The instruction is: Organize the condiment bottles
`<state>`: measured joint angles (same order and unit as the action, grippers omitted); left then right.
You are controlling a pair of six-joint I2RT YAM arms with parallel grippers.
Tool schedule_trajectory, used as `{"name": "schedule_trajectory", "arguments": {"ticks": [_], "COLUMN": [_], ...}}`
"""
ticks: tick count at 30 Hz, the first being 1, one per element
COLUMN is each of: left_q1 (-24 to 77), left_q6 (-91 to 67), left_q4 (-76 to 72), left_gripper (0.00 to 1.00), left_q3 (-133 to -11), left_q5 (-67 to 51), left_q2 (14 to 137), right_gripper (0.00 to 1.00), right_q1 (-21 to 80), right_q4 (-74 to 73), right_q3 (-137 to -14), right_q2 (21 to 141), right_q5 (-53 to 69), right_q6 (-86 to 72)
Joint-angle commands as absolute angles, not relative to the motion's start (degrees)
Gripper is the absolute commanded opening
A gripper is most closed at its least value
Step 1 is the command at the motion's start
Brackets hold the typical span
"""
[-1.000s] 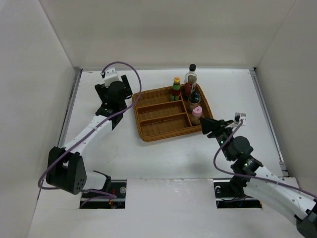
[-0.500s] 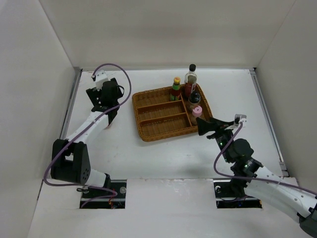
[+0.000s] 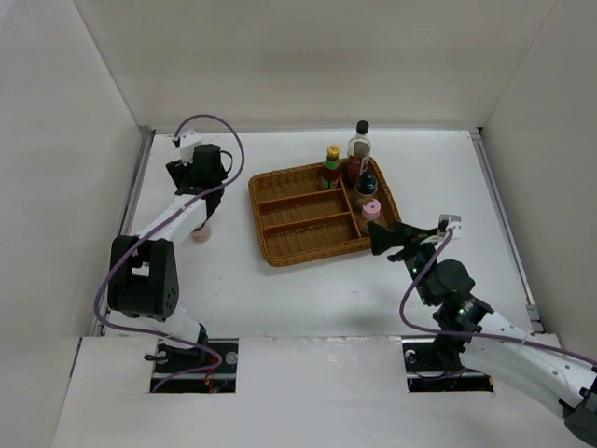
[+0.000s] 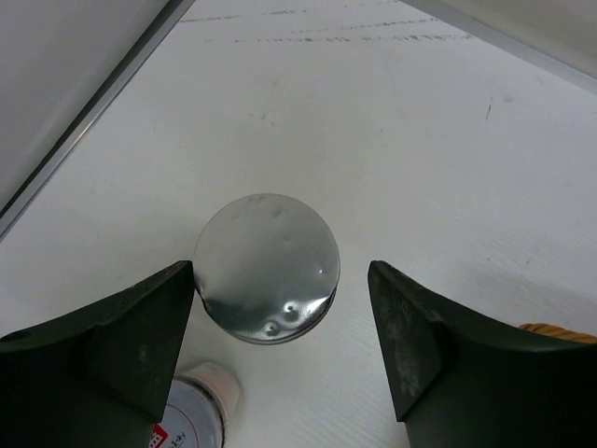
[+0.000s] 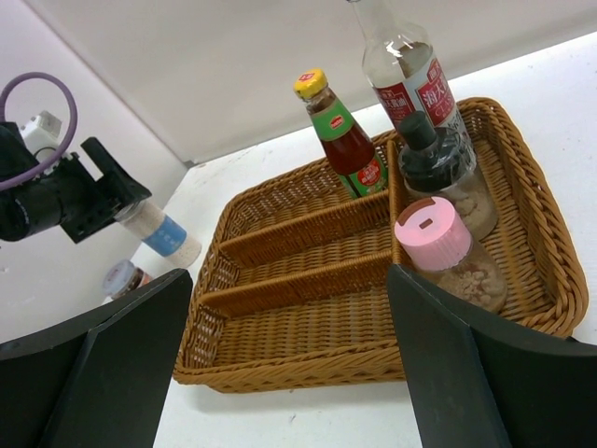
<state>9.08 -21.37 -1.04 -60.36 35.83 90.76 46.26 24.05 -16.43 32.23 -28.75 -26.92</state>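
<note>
Four condiment bottles stand in the right-hand and back left compartments of the wicker tray (image 3: 308, 247): a tall clear black-capped bottle (image 3: 359, 142), a green red-yellow-capped bottle (image 3: 331, 166), a black-capped brown shaker (image 3: 366, 185) and a pink-capped shaker (image 3: 371, 210). Left of the tray, my left gripper (image 4: 280, 273) hangs open above the silver-lidded blue-label jar (image 4: 268, 266), its fingers on either side of the lid. A short jar (image 3: 201, 233) stands just in front of it. My right gripper (image 3: 382, 241) is open and empty at the tray's near right corner, close to the pink-capped shaker (image 5: 434, 233).
The front two of the tray's three long left compartments (image 5: 308, 280) hold nothing. A white wall and a metal table rail (image 3: 131, 201) run close beside the left arm. Another rail (image 3: 504, 219) borders the right side.
My left gripper has swung left and away from the tray to stand over the silver-lidded jar. My right gripper has opened close to the pink-capped shaker.
</note>
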Motion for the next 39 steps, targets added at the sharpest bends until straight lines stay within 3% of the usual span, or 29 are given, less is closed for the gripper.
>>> {"name": "schedule_trajectory", "arguments": {"ticks": [1, 6, 9, 19, 27, 39], "left_q1": [8.48, 8.3, 9.26, 21.91, 33.61, 39.33], "left_q6": [-21.53, -21.53, -21.62, -15.64, -15.56, -15.29], "left_q4": [-2.64, -3.42, -5.09, -9.93, -11.25, -11.07], "left_gripper": [0.72, 0.46, 0.39, 0.37, 0.37, 0.37], "left_q3": [-63.72, -62.76, -61.88, -68.72, -78.03, -85.69], "left_q5": [37.79, 37.0, 36.83, 39.82, 37.0, 34.89], "left_q2": [91.58, 91.23, 87.91, 79.36, 88.32, 100.8], "right_gripper": [0.92, 0.92, 0.92, 0.92, 0.92, 0.92], "right_q1": [46.89, 46.89, 46.71, 46.1, 46.01, 45.57], "right_q4": [26.19, 26.1, 26.1, 26.19, 26.72, 26.46], "right_q3": [-17.93, -17.75, -17.75, -17.58, -17.49, -17.4], "right_q2": [31.73, 31.55, 31.81, 32.34, 33.75, 33.05], "right_q5": [-29.44, -29.36, -29.18, -29.18, -29.18, -29.18], "right_q6": [-26.19, -26.19, -26.37, -26.63, -26.72, -26.81]}}
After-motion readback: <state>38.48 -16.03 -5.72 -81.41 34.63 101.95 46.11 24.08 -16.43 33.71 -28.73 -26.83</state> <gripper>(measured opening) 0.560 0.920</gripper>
